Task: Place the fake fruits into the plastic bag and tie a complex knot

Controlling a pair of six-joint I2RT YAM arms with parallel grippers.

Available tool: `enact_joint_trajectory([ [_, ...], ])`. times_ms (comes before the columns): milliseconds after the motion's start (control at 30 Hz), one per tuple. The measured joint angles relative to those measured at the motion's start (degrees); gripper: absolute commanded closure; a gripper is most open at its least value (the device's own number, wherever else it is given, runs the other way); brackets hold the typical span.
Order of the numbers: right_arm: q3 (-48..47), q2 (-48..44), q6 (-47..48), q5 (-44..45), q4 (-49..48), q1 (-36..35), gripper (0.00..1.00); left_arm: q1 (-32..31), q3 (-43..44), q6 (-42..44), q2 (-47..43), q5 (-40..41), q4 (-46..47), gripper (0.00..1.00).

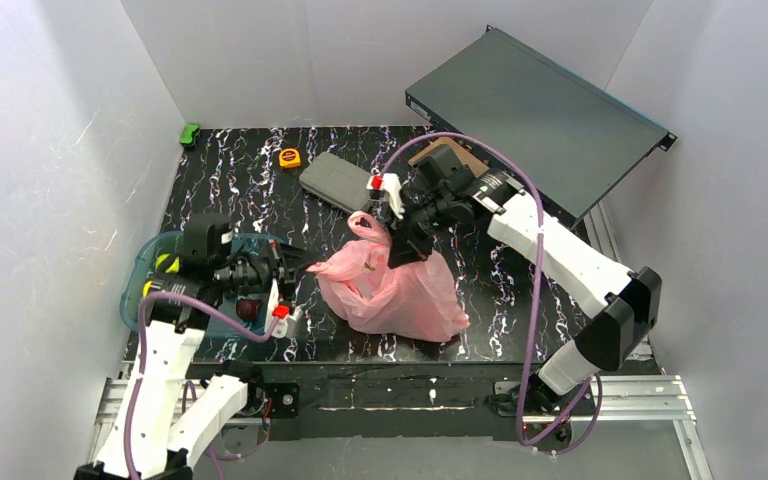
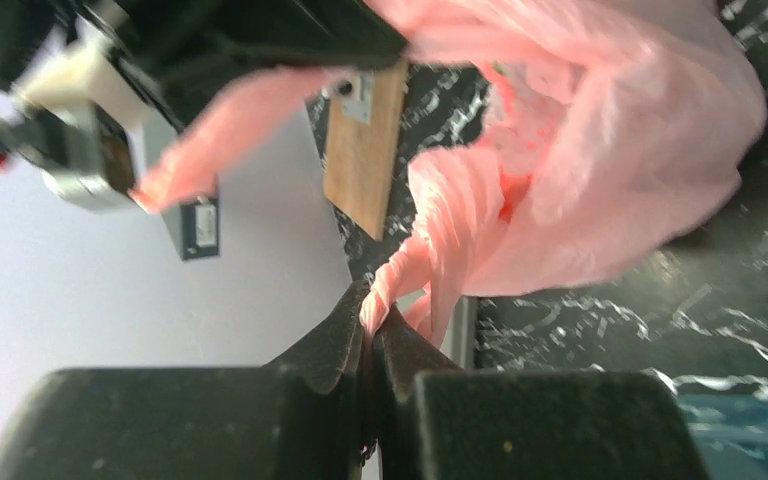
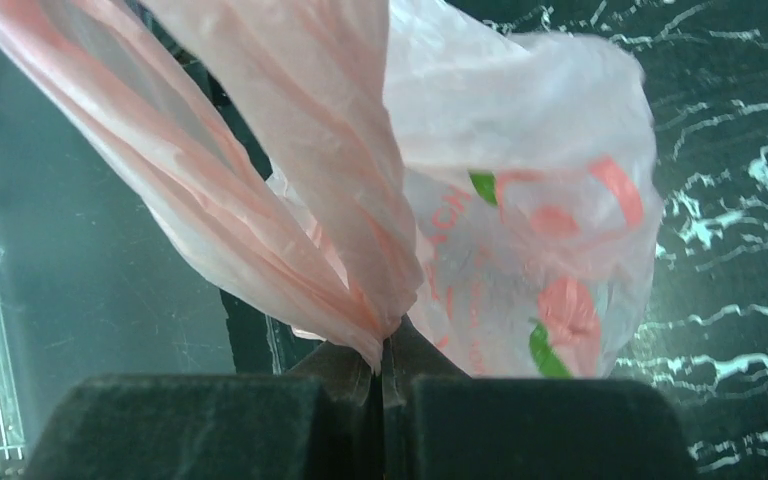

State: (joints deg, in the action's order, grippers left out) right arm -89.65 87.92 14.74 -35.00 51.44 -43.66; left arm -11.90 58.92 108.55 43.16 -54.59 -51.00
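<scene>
Visible counts:
1 pink plastic bag [image 1: 400,295], 1 teal tub [image 1: 150,246], 2 yellow-green fruits [image 1: 167,263], 1 maroon fruit [image 1: 250,308], 1 tape measure [image 1: 289,157].

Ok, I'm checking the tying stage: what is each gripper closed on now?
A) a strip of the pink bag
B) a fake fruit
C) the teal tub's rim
A: the left gripper and right gripper each pinch a bunched strip of the plastic bag.

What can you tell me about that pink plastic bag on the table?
The thin, crinkly, translucent pink plastic bag slumps on the black marbled table, with red and green print on its side. Its handles are gathered into narrow strips: the left end effector pinches one, the right end effector the other, both shut.
</scene>
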Motion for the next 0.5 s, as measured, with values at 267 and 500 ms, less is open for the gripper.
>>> enact_joint_trajectory([
  [267, -3.52, 6.84, -3.15, -2.49, 0.17, -2.12, 0.99, -11.45, 6.14, -16.63, 5.95, -0.13, 5.95, 1.0],
  [500, -3.43, 7.21, -3.56, -3.74, 0.66, -2.1, 0.99, -22.69, 11.26, -33.75, 10.78, 6.08, 8.0, 1.0],
])
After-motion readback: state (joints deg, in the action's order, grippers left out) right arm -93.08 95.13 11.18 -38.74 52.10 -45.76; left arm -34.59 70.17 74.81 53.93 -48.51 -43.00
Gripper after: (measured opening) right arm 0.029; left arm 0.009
